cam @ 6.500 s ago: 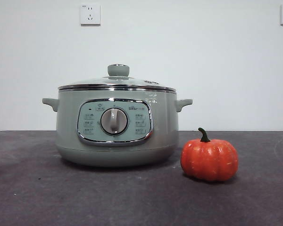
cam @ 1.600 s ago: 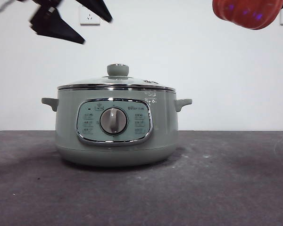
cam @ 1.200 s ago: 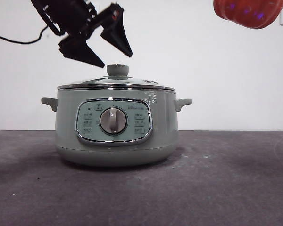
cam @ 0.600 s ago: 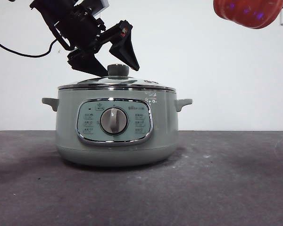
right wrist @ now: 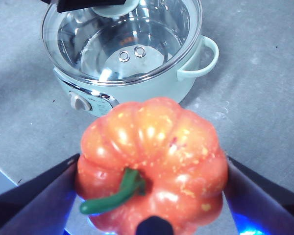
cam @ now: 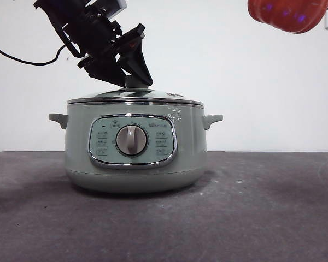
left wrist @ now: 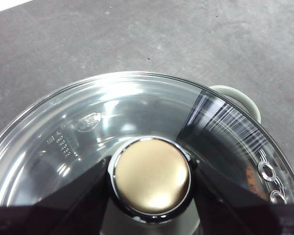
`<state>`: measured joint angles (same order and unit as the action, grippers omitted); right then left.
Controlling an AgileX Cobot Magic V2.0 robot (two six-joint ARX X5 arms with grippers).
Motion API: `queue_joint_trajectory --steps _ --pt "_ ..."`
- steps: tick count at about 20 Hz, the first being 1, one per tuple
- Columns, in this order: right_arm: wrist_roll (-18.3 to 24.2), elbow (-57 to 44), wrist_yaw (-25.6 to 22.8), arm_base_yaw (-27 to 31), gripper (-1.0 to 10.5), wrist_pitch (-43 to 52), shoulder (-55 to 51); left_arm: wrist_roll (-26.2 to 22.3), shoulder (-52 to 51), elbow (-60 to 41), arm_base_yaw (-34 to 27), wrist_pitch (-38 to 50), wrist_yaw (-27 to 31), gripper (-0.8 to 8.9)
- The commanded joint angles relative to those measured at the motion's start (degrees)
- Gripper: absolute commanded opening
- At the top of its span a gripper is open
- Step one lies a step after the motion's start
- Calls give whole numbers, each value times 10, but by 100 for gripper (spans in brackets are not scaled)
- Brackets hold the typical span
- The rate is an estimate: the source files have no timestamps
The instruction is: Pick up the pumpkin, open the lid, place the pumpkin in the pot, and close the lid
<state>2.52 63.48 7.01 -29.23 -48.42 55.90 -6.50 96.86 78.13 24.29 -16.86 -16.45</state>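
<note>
Now the left gripper [cam: 132, 77] sits at upper left of the front view, jaws straddling the lid's [left wrist: 137, 117] knob [left wrist: 152, 177] atop the pot [cam: 134, 144], while the right gripper [right wrist: 152, 196], upper right, stays-free clamps the pumpkin [cam: 287, 13] high above the table.

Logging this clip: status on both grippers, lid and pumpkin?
Left gripper straddling the pale green lid knob. Clear glass lid on the sage-green pot. Right gripper holding the orange ribbed pumpkin high. Nothing in the way.
</note>
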Motion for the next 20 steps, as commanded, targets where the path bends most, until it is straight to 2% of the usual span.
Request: queue_joint_trajectory --steps 1,10,14,20 --pt "-5 0 -1 0 -11 2 0 3 5 -4 1 -5 -2 -9" --pt "-6 0 1 0 -11 19 0 3 -37 2 0 -3 -1 -9" --pt "-22 0 1 0 -11 50 2 3 -79 15 -3 -16 0 -9" --pt "-29 0 6 -1 -12 141 48 3 -181 38 -35 -100 1 -9"
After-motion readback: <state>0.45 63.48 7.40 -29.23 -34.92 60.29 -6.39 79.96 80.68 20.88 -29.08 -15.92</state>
